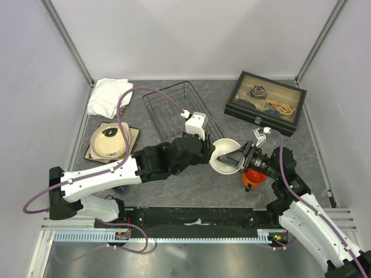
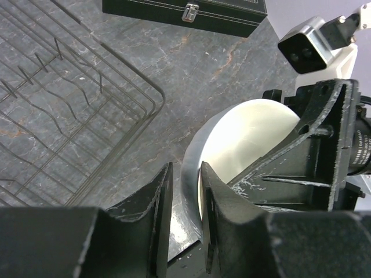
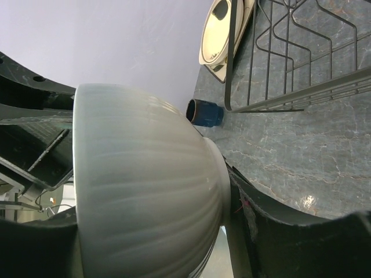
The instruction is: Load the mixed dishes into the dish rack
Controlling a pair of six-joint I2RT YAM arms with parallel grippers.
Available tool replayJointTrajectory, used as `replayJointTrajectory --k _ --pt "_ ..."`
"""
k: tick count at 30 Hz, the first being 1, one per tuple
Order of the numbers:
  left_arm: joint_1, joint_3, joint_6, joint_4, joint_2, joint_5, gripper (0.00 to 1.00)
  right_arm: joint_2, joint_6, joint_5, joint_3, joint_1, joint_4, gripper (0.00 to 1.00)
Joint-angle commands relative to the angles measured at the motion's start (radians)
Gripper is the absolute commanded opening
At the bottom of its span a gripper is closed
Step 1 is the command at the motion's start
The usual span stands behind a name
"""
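white bowl (image 1: 217, 152) where both arms meet, outside the dish rack (image 1: 168, 110)

left arm (image 1: 104, 176) stretches right across the counter (image 1: 191, 179). the left end effector (image 1: 210, 153) sits astride the bowl's left rim, fingers slightly parted, with a gap showing beside the wall. right arm (image 1: 307, 217) leans in from the near right. the right end effector (image 1: 237, 157) brackets the bowl, one finger inside and one at its foot; i cannot tell whether it pinches. the bowl is just off the rack's near right corner. orange mug (image 1: 253, 178) stands just under the right wrist. cream plate (image 1: 107, 142) rests on the square tan plate (image 1: 134, 135) at the left, near a white cloth (image 1: 107, 95). black lidded box (image 1: 265, 103) lies far right. dark marbled counter, pale walls (image 1: 191, 40).
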Motion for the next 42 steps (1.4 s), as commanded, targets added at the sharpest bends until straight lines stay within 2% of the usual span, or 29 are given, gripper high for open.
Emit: replayJointTrajectory --k 1,6,7,8,11,12,13,16,23,25,30,33,35,40,42 --pt "0.007 -0.02 -0.013 -0.01 -0.01 -0.047 0.31 -0.027 0.021 -0.011 0.016 0.004 0.089 0.31" --pt "0.007 -0.036 -0.018 -0.011 -0.01 -0.047 0.28 -0.032 0.017 -0.005 0.022 0.004 0.086 0.49" --pt "0.007 -0.043 -0.019 -0.013 -0.011 -0.049 0.28 -0.033 0.015 -0.002 0.024 0.005 0.086 0.6" --pt "0.006 -0.046 -0.024 -0.011 -0.011 -0.05 0.26 -0.035 0.015 0.0 0.024 0.004 0.086 0.63" --pt "0.006 -0.063 -0.03 -0.011 -0.011 -0.05 0.24 -0.041 0.014 0.004 0.028 0.005 0.086 0.71" --pt "0.007 -0.066 -0.03 -0.011 -0.011 -0.049 0.23 -0.044 0.014 0.006 0.03 0.004 0.086 0.78" --pt "0.007 -0.072 -0.033 -0.011 -0.01 -0.049 0.23 -0.046 0.014 0.006 0.031 0.005 0.086 0.81" --pt "0.007 -0.08 -0.042 -0.011 -0.01 -0.047 0.22 -0.047 0.015 0.011 0.033 0.005 0.084 0.85" --pt "0.007 -0.077 -0.041 -0.008 -0.004 -0.05 0.21 -0.044 0.02 0.0 0.031 0.005 0.087 0.83" --pt "0.007 -0.077 -0.039 -0.007 -0.002 -0.049 0.21 -0.044 0.021 -0.003 0.031 0.005 0.087 0.79" --pt "0.007 -0.074 -0.036 -0.002 0.002 -0.049 0.21 -0.044 0.021 -0.006 0.027 0.004 0.092 0.59" --pt "0.009 -0.073 -0.036 -0.004 0.004 -0.049 0.26 -0.044 0.024 -0.005 0.024 0.005 0.097 0.49" --pt "0.009 -0.074 -0.036 -0.004 0.006 -0.049 0.35 -0.044 0.024 -0.003 0.022 0.004 0.101 0.44" --pt "0.009 -0.077 -0.038 -0.004 0.001 -0.052 0.52 -0.049 0.026 0.003 0.016 0.005 0.101 0.42" --pt "0.009 -0.082 -0.039 -0.002 -0.005 -0.056 0.53 -0.05 0.027 0.006 0.013 0.004 0.101 0.42"
